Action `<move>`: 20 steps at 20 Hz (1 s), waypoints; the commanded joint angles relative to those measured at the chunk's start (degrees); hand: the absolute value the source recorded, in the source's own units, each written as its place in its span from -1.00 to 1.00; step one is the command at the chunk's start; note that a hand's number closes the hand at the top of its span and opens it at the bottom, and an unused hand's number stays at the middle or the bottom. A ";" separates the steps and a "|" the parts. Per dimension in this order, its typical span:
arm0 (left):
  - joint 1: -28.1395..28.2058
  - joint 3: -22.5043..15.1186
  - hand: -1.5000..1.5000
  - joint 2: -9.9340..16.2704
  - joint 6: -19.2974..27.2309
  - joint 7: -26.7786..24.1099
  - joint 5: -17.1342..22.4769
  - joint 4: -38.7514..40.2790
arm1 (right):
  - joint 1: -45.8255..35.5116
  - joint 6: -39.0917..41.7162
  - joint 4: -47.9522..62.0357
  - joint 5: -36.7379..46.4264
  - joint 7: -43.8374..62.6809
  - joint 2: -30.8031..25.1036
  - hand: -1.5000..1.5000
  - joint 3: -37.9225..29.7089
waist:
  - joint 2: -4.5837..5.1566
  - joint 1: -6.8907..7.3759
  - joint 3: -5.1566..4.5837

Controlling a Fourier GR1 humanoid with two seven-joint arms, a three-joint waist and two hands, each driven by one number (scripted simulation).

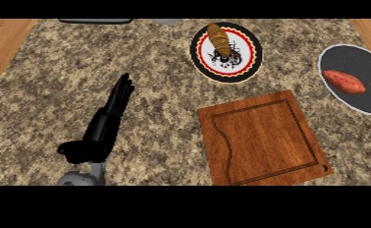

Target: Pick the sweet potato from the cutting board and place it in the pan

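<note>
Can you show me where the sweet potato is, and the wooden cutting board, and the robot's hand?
sweet potato (pixel 343 81): head view, its orange middle, lying in the pan.
cutting board (pixel 262 140): head view, bare wood at its centre.
left hand (pixel 109 119): head view, the black palm.

Counter (pixel 87 60): speckled stone-like top in brown and grey, granite in look, matt. Cutting board (pixel 262 138): reddish-brown wood with visible grain, smooth, with a faint sheen; pan (pixel 346 57) at right: dark grey, matt interior, holding a sweet potato (pixel 343 81) with smooth orange-red skin. Left hand (pixel 101 128): glossy black, plastic-like; plate (pixel 225 52): smooth white centre with red-and-black rim.
</note>
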 commanded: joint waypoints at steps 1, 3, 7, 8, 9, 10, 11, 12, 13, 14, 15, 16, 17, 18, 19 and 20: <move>1.73 -0.97 0.00 -0.28 0.38 0.42 -0.64 -1.95 | 3.98 11.76 1.34 -3.30 -2.90 -2.94 -1.00 -2.65 | -0.27 -0.31 0.01; 1.98 -0.24 0.00 -0.27 -0.48 -0.75 0.28 -0.56 | 6.85 15.74 1.05 -3.28 -6.98 -2.23 -1.00 -2.33 | -0.15 -0.35 0.01; 1.12 -0.28 0.00 -1.10 1.21 1.17 -1.07 -1.73 | 9.50 20.24 -0.42 -3.20 -9.35 -2.38 -1.00 -1.13 | -0.58 -0.77 -0.15; 0.55 -0.03 0.00 -0.54 0.85 1.04 -1.22 -1.81 | 10.40 21.30 0.23 -3.34 -10.21 -3.05 -1.00 -1.49 | -0.39 -0.47 -0.07; 2.29 -0.10 0.00 -0.40 -0.02 -0.44 -0.74 -1.57 | 12.02 21.09 -0.55 -3.24 -13.24 -1.51 -1.00 -1.10 | -0.50 -0.64 -0.11; 0.06 2.04 0.00 0.70 -1.35 -1.05 0.53 0.80 | 12.98 23.40 -0.26 -2.82 -13.62 -3.94 -1.00 -0.96 | -0.26 -0.61 -0.05; 1.38 0.84 0.00 0.39 -0.54 1.38 -0.31 -1.60 | 14.40 24.57 -1.07 -2.89 -13.92 -5.55 -1.00 -0.64 | -0.61 -1.01 -0.14; 3.63 -0.25 0.00 -0.22 0.51 0.41 -1.35 -3.46 | 15.34 20.45 -1.15 -2.29 -17.91 -0.45 -1.00 -0.07 | -0.55 -0.55 -0.09; -1.84 1.46 0.00 0.02 -0.06 2.54 -1.00 -0.25 | 11.50 19.66 -1.36 -2.01 -13.14 -2.27 -1.00 0.45 | -0.47 -0.64 -0.12; 0.98 0.56 0.00 0.25 -0.87 2.43 -0.57 -2.93 | 13.41 21.25 -1.24 -2.80 -15.06 -2.87 -1.00 -0.14 | -0.56 -0.67 -0.13; 2.22 0.91 0.00 0.86 -1.30 2.89 -0.29 -3.51 | 16.10 23.05 -1.14 -2.95 -16.02 -3.59 -1.00 0.03 | -0.68 -0.98 -0.17; 2.12 -0.95 0.00 -1.20 0.14 0.92 -2.25 -1.54 | 13.70 21.02 -1.40 -2.54 -15.39 -2.53 -1.00 0.43 | -0.55 -0.68 -0.13; -1.03 2.26 0.00 -0.96 -1.08 -1.68 -0.53 2.90 | 13.65 20.29 -1.68 -2.71 -14.42 -1.94 -1.00 0.81 | -0.60 -1.04 -0.19; 1.65 0.15 0.00 -1.12 -0.36 0.53 -1.57 -0.83 | 16.65 21.81 -1.39 -2.07 -17.13 -2.69 -1.00 1.27 | -0.62 -0.93 -0.15; 1.80 0.10 0.00 -1.80 1.29 0.03 -2.96 -0.75 | 15.23 21.82 -1.65 -2.85 -15.44 -3.60 -1.00 0.88 | -0.66 -0.94 -0.17; -0.47 2.05 0.00 -1.09 -0.36 2.33 -0.56 -1.45 | 15.65 21.17 -2.32 -2.24 -15.31 -2.50 -1.00 2.03 | -0.73 -1.11 -0.21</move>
